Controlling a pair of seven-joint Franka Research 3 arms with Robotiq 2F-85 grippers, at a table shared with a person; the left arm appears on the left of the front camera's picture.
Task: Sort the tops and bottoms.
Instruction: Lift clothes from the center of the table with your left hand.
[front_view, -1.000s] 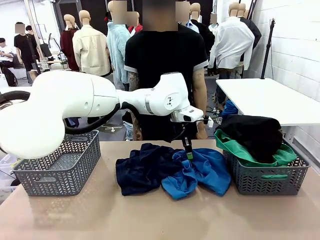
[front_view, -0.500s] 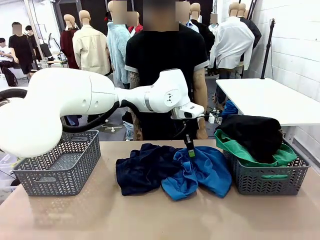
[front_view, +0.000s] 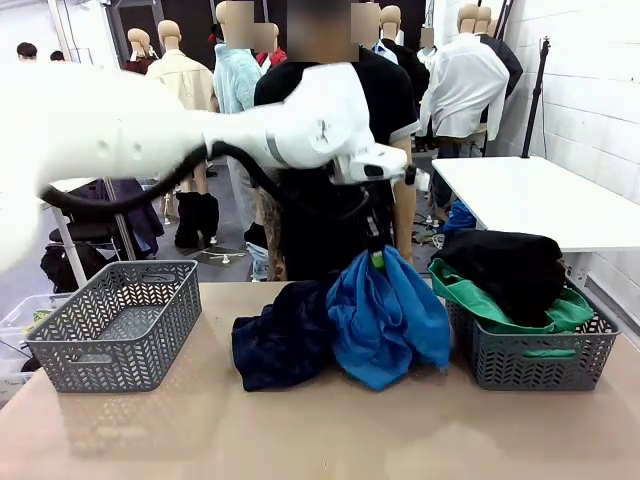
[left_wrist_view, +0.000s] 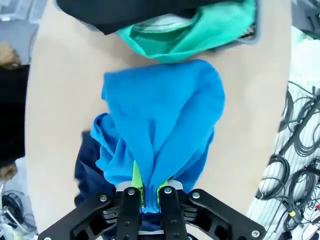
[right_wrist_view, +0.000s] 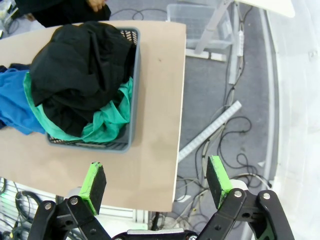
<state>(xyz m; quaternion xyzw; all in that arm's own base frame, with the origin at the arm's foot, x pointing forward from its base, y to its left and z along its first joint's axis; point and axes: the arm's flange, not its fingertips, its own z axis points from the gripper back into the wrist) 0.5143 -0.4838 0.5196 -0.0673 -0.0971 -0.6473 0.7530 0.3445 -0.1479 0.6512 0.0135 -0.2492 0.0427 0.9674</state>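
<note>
My left gripper (front_view: 377, 259) (left_wrist_view: 148, 186) is shut on the bright blue garment (front_view: 385, 315) (left_wrist_view: 162, 122), which hangs from it with its lower part still on the table. The navy garment (front_view: 282, 340) (left_wrist_view: 87, 160) lies bunched on the table, touching the blue one's left side. A black garment (front_view: 505, 270) (right_wrist_view: 77, 70) rests on top of an emerald green garment (front_view: 490, 312) (right_wrist_view: 107, 122) in the grey basket (front_view: 530, 365) (right_wrist_view: 131, 105) at the right. My right gripper (right_wrist_view: 156, 182) is open, high above the table's right edge and the floor.
An empty grey lattice basket (front_view: 120, 325) stands at the table's left. A person in a black shirt (front_view: 330, 110) stands at the far side behind the garments. A white table (front_view: 540, 200) is at the back right.
My left gripper has risen, lifting the bright blue garment from a flat heap into a hanging drape. The navy garment stays on the table.
</note>
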